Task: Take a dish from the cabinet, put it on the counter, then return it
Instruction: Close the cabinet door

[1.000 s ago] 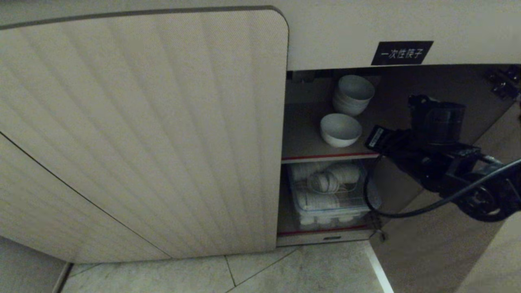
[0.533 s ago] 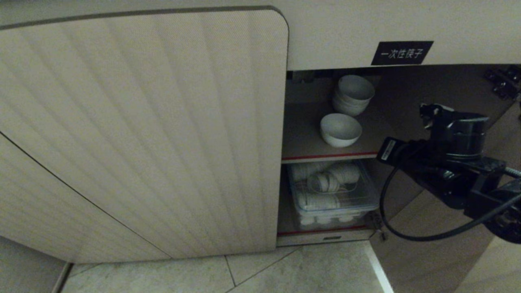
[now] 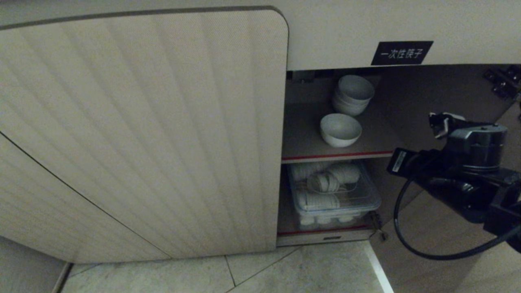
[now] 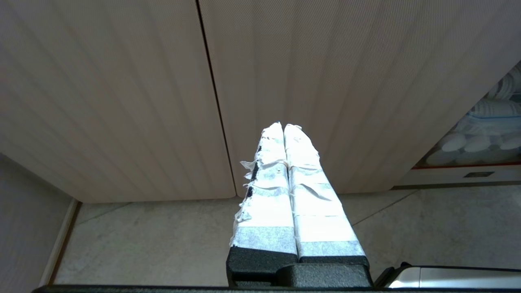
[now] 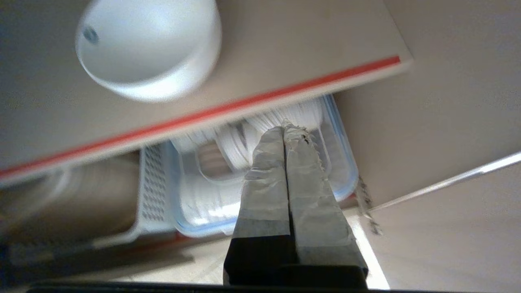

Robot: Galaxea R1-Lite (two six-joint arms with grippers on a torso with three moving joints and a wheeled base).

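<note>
a black label (image 3: 401, 53) on the cabinet (image 3: 366, 36) front above the opening reads 一次性筷子 in white characters.

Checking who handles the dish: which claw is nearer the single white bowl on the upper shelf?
Right. The right claw is outside the open cabinet, to the right of the bowl; the left claw faces the closed doors.

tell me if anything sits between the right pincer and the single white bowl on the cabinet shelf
Nothing visible does. The right pincer, shut and empty, hangs outside the open cabinet, higher than the red-edged shelf. The single white bowl stands alone near the shelf's front edge, with the stack of bowls behind it.
</note>
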